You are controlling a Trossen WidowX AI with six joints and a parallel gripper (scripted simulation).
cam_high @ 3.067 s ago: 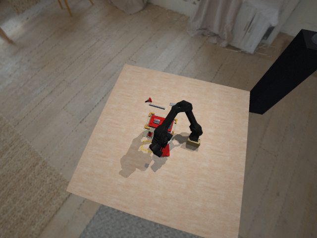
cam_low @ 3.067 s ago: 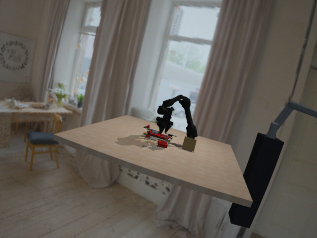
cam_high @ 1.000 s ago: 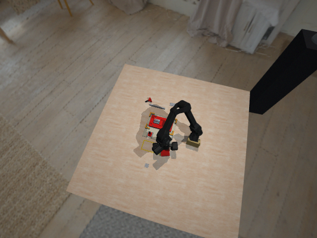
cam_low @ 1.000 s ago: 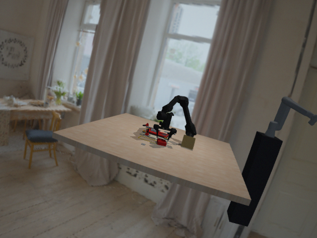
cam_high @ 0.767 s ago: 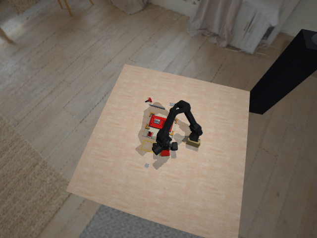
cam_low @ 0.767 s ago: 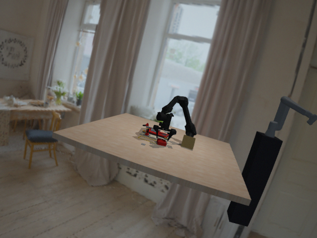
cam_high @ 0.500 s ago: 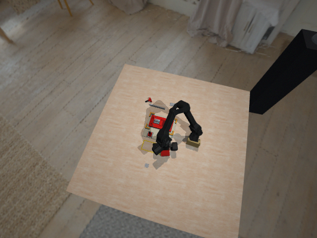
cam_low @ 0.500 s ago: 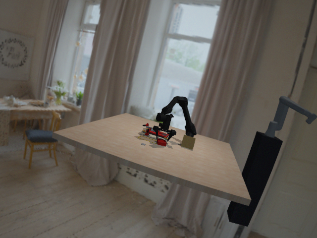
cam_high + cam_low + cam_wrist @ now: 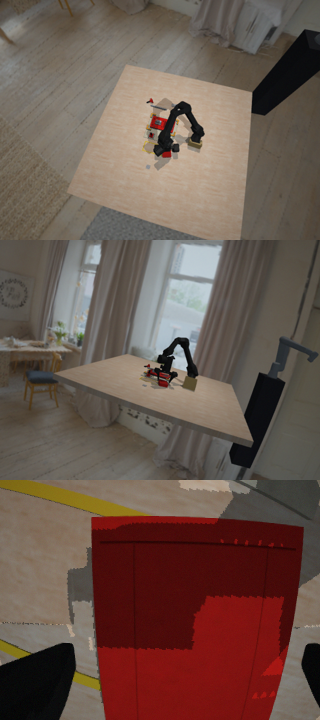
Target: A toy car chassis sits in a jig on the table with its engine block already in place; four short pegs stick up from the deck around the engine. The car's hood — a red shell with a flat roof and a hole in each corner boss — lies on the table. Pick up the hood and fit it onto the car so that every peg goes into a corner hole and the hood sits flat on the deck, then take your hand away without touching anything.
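Note:
The red hood [image 9: 166,154] [image 9: 163,383] [image 9: 225,670] lies on the table with its flat roof up. My gripper [image 9: 167,149] [image 9: 164,381] [image 9: 196,659] is open and empty above it. In the wrist view one dark finger is left of the hood and the other right of it, with gaps on both sides. The red chassis [image 9: 155,126] lies in the jig with orange corner pieces [image 9: 153,114], partly behind the arm. The grey engine block [image 9: 158,122] sits on its deck. The pegs are too small to tell, and the hood's corner holes do not show.
A small red part [image 9: 151,135] stands beside the jig. A grey rod [image 9: 158,107] and a red and black piece [image 9: 150,100] lie beyond the chassis. A yellow outline [image 9: 143,146] and a small grey square [image 9: 147,166] are near the hood.

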